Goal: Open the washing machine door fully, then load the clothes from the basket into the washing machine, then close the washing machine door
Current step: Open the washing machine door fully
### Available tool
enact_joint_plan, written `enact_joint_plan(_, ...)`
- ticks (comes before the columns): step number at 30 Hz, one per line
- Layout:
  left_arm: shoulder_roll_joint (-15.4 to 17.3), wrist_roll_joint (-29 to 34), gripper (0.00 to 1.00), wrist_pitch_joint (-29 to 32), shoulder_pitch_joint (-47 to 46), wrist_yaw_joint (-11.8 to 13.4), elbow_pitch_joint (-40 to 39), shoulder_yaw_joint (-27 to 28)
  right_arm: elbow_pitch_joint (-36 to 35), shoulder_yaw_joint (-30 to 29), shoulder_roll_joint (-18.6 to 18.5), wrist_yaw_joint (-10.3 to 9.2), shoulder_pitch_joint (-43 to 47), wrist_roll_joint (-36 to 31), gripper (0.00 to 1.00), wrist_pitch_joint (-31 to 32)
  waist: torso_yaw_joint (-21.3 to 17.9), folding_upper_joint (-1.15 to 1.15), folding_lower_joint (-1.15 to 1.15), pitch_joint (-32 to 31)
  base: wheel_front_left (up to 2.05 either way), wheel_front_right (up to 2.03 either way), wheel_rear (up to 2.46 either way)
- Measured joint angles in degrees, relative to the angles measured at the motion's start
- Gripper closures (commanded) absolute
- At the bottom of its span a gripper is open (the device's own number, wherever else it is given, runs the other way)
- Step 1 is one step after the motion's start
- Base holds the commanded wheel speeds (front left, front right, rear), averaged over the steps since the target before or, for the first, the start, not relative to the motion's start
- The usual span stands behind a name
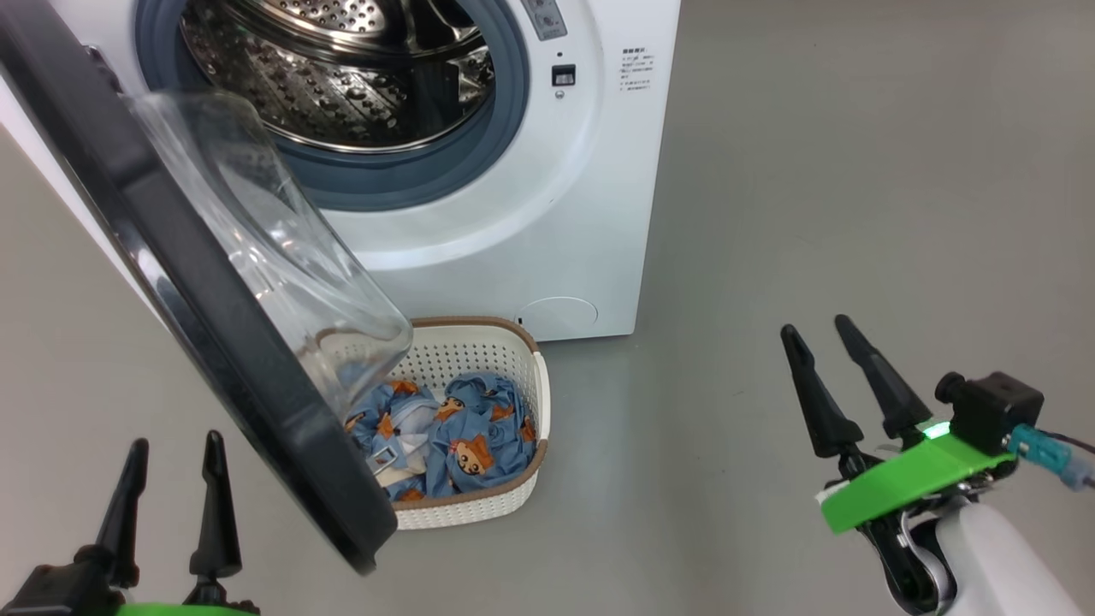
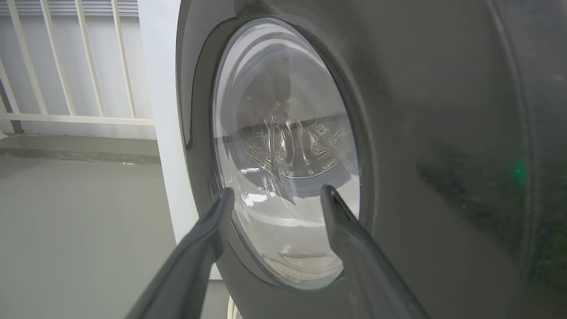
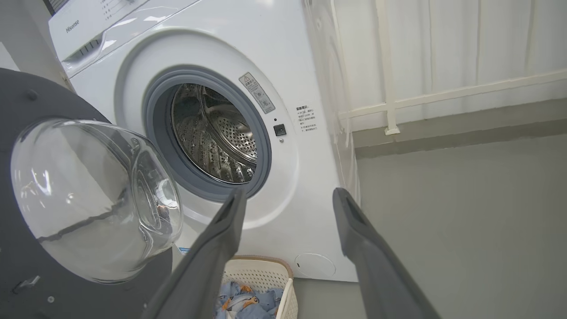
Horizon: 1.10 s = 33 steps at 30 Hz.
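Door-opening step in hand; the washing machine door (image 1: 184,291) stands half swung, overhanging the basket (image 1: 530,376).
Left gripper (image 1: 175,441) and right gripper (image 1: 814,325) both spread wide, empty; the clothes (image 1: 475,428) lie in the basket on the floor, against the washing machine (image 1: 530,214) front; next, probably swing the door wider.

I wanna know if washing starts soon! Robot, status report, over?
Left gripper open by door, right gripper open over floor. Clothes in basket, none seen in drum. Open door hides basket's left side in head view.

Plain laundry area, washing machine (image 3: 283,66) on grey floor (image 1: 855,214), white railing (image 2: 75,118) behind
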Motion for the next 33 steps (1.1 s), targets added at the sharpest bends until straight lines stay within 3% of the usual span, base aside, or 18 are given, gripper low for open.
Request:
enact_joint_plan(6, -0.3, 0.0, 0.00, 0.0, 0.4, 0.0, 0.1, 0.2, -5.4, -8.6, 5.0, 0.01, 6.7, -15.2, 0.00, 0.0, 0.2, 0.00, 0.00, -0.2, 0.00, 0.00, 0.00)
enact_joint_plan(11, -0.4, 0.5, 0.00, 0.0, 1.5, 0.0, 0.3, 0.3, -8.1, -12.1, 8.2, 0.01, 11.7, -24.0, 0.00, 0.0, 0.2, 0.00, 0.00, -0.7, 0.00, 0.00, 0.00)
enact_joint_plan(30, -0.8, 1.1, 0.00, 0.0, 2.8, 0.0, 2.1, -1.2, -9.5, -15.4, 10.7, 0.01, 14.7, -31.0, 0.00, 0.0, 0.9, 0.00, 0.00, -2.1, 0.00, 0.00, 0.00)
enact_joint_plan(32, -0.8, 0.8, 1.00, 0.0, 2.8, 0.0, 2.6, -1.6, -9.3, -15.5, 10.8, 0.01, 14.7, -31.0, 0.00, 0.0, 1.0, 0.00, 0.00, -2.2, 0.00, 0.00, 0.00)
enact_joint_plan(33, -0.7, 0.6, 1.00, 0.0, 2.8, 0.0, 2.8, -1.9, -9.2, -15.6, 10.8, 0.01, 14.7, -31.0, 0.00, 0.0, 1.0, 0.00, 0.00, -2.2, 0.00, 0.00, 0.00)
